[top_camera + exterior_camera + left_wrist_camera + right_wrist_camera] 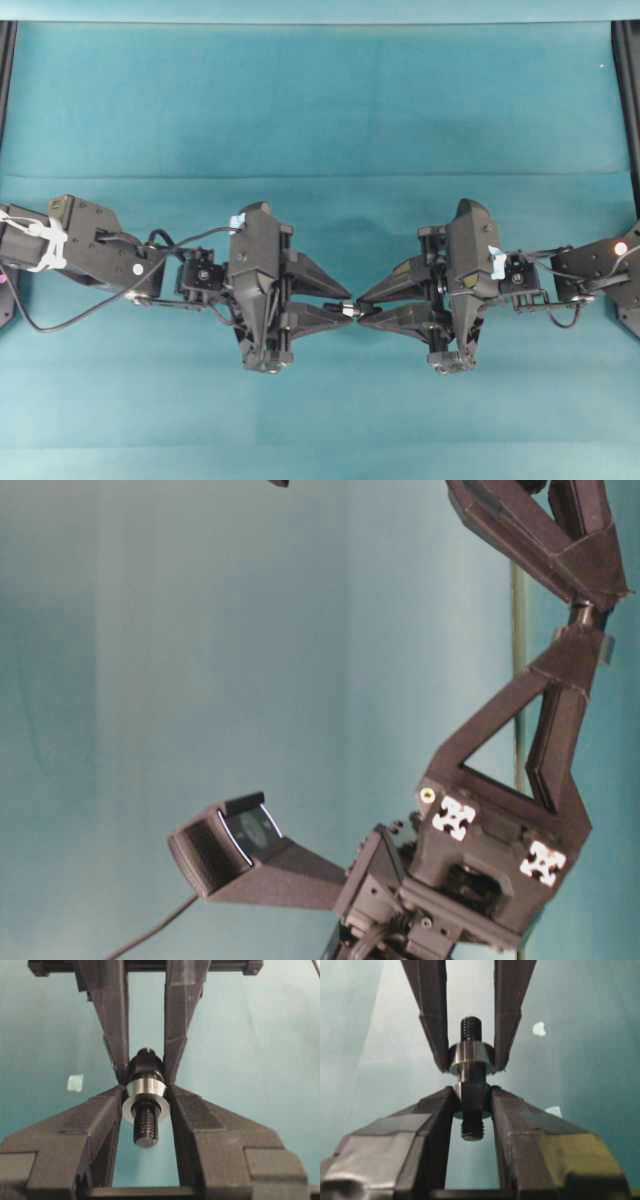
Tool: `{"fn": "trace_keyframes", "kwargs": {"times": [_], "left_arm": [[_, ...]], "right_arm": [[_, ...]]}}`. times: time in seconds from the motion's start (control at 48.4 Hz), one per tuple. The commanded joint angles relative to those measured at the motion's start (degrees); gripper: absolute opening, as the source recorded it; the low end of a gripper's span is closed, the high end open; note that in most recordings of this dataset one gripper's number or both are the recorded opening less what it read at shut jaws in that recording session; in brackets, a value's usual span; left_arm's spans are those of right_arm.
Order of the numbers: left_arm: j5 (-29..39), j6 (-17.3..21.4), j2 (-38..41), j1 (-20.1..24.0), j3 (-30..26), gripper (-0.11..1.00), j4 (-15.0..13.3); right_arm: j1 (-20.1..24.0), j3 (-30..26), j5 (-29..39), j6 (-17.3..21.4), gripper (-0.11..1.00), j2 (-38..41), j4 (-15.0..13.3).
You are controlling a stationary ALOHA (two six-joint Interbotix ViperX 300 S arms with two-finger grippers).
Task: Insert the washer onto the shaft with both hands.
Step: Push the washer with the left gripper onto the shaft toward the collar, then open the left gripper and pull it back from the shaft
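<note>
Shaft (pixel 145 1125) lies level, threaded through washer (pixel 145 1096).

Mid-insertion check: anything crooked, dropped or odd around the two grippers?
Nothing stands out. The washer sits square around the shaft, held by the left gripper; the right gripper clamps the shaft.

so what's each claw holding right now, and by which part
The left claw pinches the washer by its outer rim, already on the shaft. The right claw grips the shaft by its thick collar.
</note>
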Motion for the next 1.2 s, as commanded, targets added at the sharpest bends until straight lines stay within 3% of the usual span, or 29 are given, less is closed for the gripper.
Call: {"fn": "trace_keyframes", "kwargs": {"times": [0.0, 1.032, 1.053, 1.177], "left_arm": [[0.35, 0.18, -0.18, -0.18, -1.32, 0.34, 0.00], [8.00, 1.14, -0.26, 0.00, -3.43, 0.35, 0.00], [8.00, 1.14, -0.44, 0.00, -3.43, 0.37, 0.00], [8.35, 1.41, -0.88, 0.00, -3.34, 0.75, 0.00]], "right_arm": [[-0.35, -0.70, -0.53, 0.18, 0.00, -0.53, 0.09], [-0.44, -0.70, 0.26, 0.26, 0.00, -0.53, 0.18], [-0.44, -0.70, 0.26, 0.26, 0.00, -0.53, 0.18], [-0.44, -0.70, 0.35, 0.26, 0.00, -0.53, 0.09]]}}
